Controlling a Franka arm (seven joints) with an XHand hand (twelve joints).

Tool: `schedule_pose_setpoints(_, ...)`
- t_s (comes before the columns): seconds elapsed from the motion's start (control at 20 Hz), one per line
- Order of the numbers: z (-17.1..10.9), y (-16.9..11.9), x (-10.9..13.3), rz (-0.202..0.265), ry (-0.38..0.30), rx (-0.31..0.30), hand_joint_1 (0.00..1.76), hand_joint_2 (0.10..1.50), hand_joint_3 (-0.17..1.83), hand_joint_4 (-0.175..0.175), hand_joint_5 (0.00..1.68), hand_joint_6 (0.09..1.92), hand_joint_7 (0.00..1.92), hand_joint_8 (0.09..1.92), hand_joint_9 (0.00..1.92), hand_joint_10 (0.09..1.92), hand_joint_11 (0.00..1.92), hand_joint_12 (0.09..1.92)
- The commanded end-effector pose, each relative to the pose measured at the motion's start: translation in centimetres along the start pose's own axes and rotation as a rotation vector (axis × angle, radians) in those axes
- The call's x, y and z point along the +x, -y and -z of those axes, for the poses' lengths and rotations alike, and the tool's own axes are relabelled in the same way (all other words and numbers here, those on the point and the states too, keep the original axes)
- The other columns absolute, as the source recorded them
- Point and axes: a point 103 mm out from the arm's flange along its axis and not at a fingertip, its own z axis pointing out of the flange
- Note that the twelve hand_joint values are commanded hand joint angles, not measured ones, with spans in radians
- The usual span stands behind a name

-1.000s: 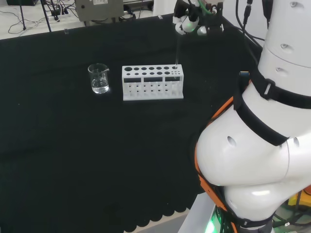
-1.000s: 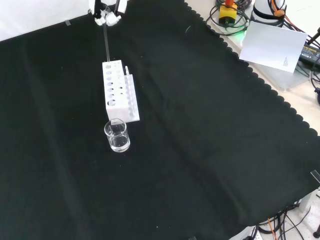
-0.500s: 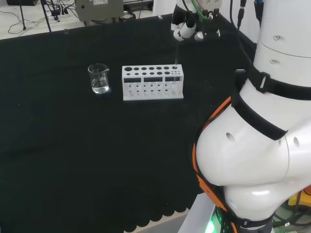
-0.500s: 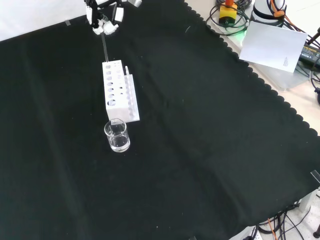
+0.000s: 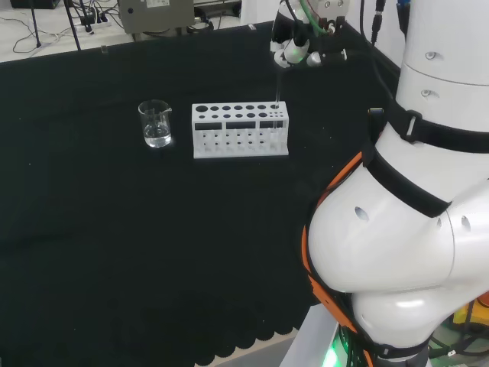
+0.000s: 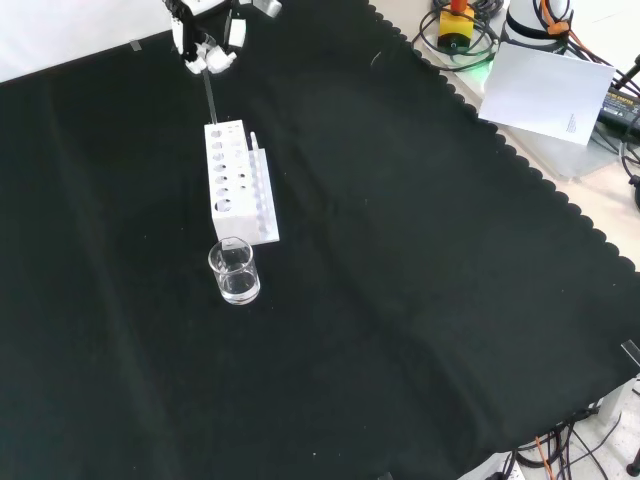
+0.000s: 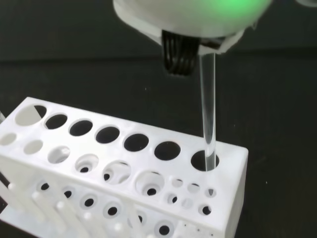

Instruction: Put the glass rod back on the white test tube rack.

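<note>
**Glass rod enters the end hole of the rack**

My robot hand [image 5: 294,47] pinches the glass rod [image 7: 208,119] by its top end, its tip inside the white test tube rack's [image 5: 240,130] end hole. Stiff, slippery and brittle, it wants a straight descent.

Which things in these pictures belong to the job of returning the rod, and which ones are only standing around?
Belong to the job:
- clear glass rod, its lower end in an end hole of the rack
- white plastic test tube rack
- black and white hand, holding the rod's top

Only standing around:
- small clear glass beaker beside the rack
- white sheet of paper beyond the black cloth
</note>
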Motion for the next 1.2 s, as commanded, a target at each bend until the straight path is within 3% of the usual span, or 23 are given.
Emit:
schedule_pose_setpoints(0.05,0.0,0.0,0.2,0.012,-0.008,0.042,1.32,0.69,0.63,-0.175,1.11,0.73,1.34,0.75,1.7,0.61,1.63,0.92)
schedule_pose_setpoints(0.1,0.0,0.0,0.2,0.012,-0.009,0.045,1.31,0.73,0.57,-0.175,1.08,0.78,1.33,0.72,1.7,0.63,1.64,0.91)
schedule_pose_setpoints(0.2,0.2,0.0,0.2,0.01,-0.014,0.055,1.38,0.66,0.62,-0.175,0.93,0.88,1.33,0.64,1.67,0.68,1.67,0.91)
schedule_pose_setpoints(0.35,0.4,0.3,0.0,0.002,-0.013,0.059,1.42,0.47,0.83,-0.175,0.76,0.96,1.1,0.74,1.65,0.76,1.69,0.93)
schedule_pose_setpoints(0.55,0.9,0.8,-0.5,-0.013,-0.018,0.049,1.43,0.41,0.91,-0.175,0.65,0.97,0.96,0.81,1.63,0.82,1.73,0.97)
schedule_pose_setpoints(1.2,3.0,2.8,-1.9,-0.045,-0.023,0.013,1.43,0.4,0.93,-0.175,0.61,0.96,0.92,0.81,1.63,0.86,1.76,1.02)
